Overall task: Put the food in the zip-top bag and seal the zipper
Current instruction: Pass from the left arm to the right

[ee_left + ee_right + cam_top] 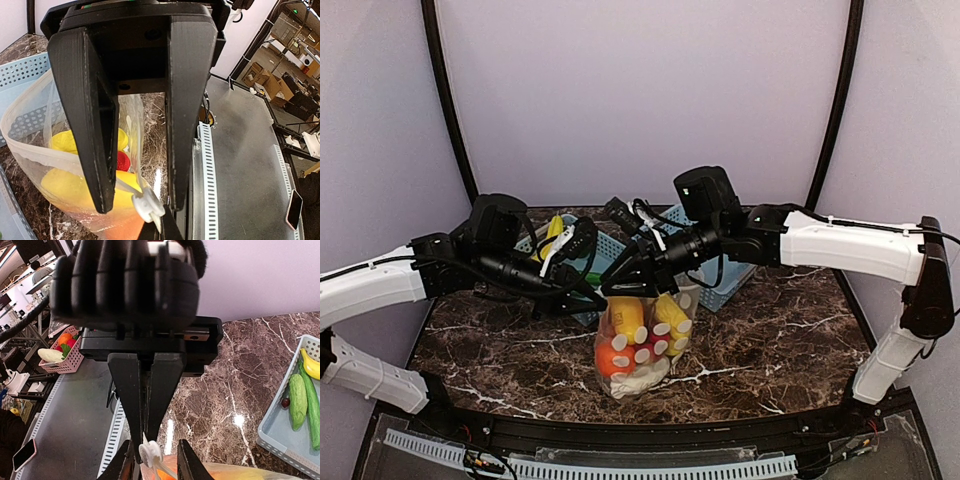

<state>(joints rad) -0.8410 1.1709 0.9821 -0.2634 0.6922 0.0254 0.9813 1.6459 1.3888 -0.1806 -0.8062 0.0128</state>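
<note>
The zip-top bag (645, 345), clear with white dots, stands on the marble table with orange (610, 355), yellow (628, 318), red and white food inside. Both grippers meet at its top near corner. My left gripper is shut on the thin zipper strip just above the white slider tab (149, 454). My right gripper is open, with one finger on each side of the slider tab (147, 205). In the left wrist view the bag's mouth (30, 145) gapes open over yellow (65, 140) and red (122, 161) pieces.
Two light-blue lattice baskets (605, 250) (730, 285) stand behind the bag. The one in the right wrist view (280, 437) holds a banana (310, 365) and green vegetables (297, 400). The table's front edge rail (207, 165) is well in front of the grippers.
</note>
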